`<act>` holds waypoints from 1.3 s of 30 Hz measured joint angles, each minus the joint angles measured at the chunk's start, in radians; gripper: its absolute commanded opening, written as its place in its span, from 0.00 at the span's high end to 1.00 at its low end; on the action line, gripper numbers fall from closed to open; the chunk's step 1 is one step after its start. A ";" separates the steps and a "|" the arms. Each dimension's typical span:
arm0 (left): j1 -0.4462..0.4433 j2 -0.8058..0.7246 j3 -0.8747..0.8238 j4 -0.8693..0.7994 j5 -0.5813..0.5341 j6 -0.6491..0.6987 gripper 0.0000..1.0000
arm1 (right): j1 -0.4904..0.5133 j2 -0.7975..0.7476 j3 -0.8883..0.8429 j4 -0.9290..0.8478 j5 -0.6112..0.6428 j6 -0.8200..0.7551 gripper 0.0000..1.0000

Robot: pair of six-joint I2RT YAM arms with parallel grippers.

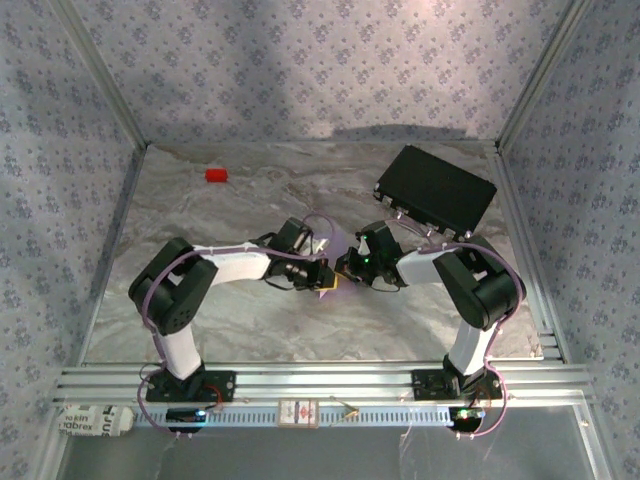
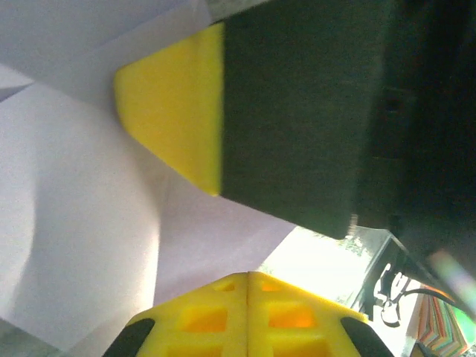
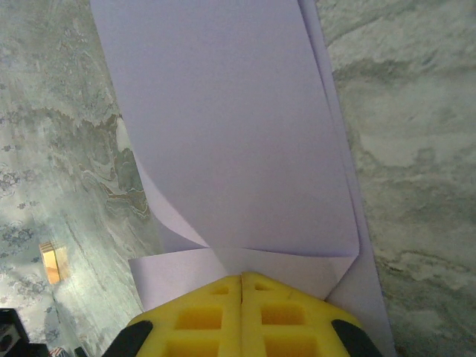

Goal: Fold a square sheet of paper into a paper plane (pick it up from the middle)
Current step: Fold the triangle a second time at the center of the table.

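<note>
The square sheet of paper (image 3: 230,126) is pale lilac and folded into long overlapping layers with flaps near my fingertips. It lies over the marble table (image 3: 416,149). My right gripper (image 3: 242,275) is shut on its near end, and the paper comes straight out of the yellow tips. My left gripper (image 2: 248,274) is shut too, with the paper (image 2: 82,223) reaching its tip. One yellow finger (image 2: 171,119) of the right gripper sits close ahead of it. From above, the left gripper (image 1: 328,280) and the right gripper (image 1: 346,270) meet at mid-table over the paper (image 1: 347,260). The paper plane is in view.
A small red block (image 1: 216,175) lies at the far left of the table. A black rectangular case (image 1: 435,190) sits at the far right. Patterned walls close in the sides and back. An aluminium rail (image 1: 320,380) runs along the near edge.
</note>
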 measured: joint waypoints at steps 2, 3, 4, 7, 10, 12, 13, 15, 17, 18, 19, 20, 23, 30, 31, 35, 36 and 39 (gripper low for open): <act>-0.001 0.011 0.007 -0.012 -0.005 0.003 0.93 | 0.000 0.000 0.000 0.000 0.000 0.000 1.00; -0.002 0.014 0.010 -0.016 -0.008 0.005 0.93 | 0.000 0.000 0.000 0.000 0.000 0.000 1.00; -0.003 0.015 0.012 -0.018 -0.011 0.008 0.93 | 0.000 0.000 0.000 0.000 0.000 0.000 1.00; -0.010 0.015 0.021 -0.031 -0.027 0.019 0.93 | 0.000 -0.001 0.000 0.000 0.001 0.000 1.00; -0.016 0.015 0.025 -0.042 -0.042 0.033 0.93 | 0.000 -0.001 -0.001 0.000 0.002 0.000 1.00; -0.019 0.018 0.025 -0.050 -0.052 0.042 0.93 | 0.000 -0.002 -0.002 0.000 0.003 0.000 1.00; -0.021 0.021 0.025 -0.054 -0.058 0.045 0.93 | 0.000 -0.002 -0.002 0.000 0.003 0.000 1.00; -0.022 0.027 0.025 -0.062 -0.064 0.052 0.93 | 0.000 -0.003 -0.003 0.000 0.004 0.000 1.00; -0.022 0.034 0.024 -0.069 -0.071 0.057 0.93 | -0.002 -0.004 -0.006 0.001 0.004 0.000 1.00; -0.022 0.034 0.023 -0.069 -0.072 0.060 0.93 | -0.002 -0.005 -0.006 0.001 0.004 0.000 1.00; -0.021 0.034 0.020 -0.069 -0.075 0.061 0.93 | -0.002 -0.006 -0.008 0.001 0.005 0.000 1.00; -0.022 0.034 0.017 -0.068 -0.076 0.063 0.93 | -0.002 -0.007 -0.008 0.002 0.005 0.000 1.00; -0.022 0.034 0.004 -0.068 -0.078 0.063 0.93 | -0.003 -0.008 -0.012 0.004 0.006 0.000 1.00; -0.022 0.032 -0.022 -0.047 -0.078 0.063 0.92 | -0.005 -0.010 -0.016 0.009 0.006 0.000 1.00; -0.022 0.030 -0.027 -0.041 -0.079 0.063 0.92 | -0.005 -0.010 -0.017 0.010 0.006 0.000 1.00; -0.022 0.015 -0.052 -0.018 -0.079 0.063 0.93 | -0.006 -0.010 -0.018 0.011 0.003 0.000 1.00; -0.022 0.010 -0.059 -0.014 -0.079 0.063 0.92 | -0.006 -0.010 -0.018 0.011 0.002 0.000 1.00; -0.022 -0.011 -0.086 -0.011 -0.080 0.063 0.93 | -0.006 -0.010 -0.018 0.011 0.002 0.000 1.00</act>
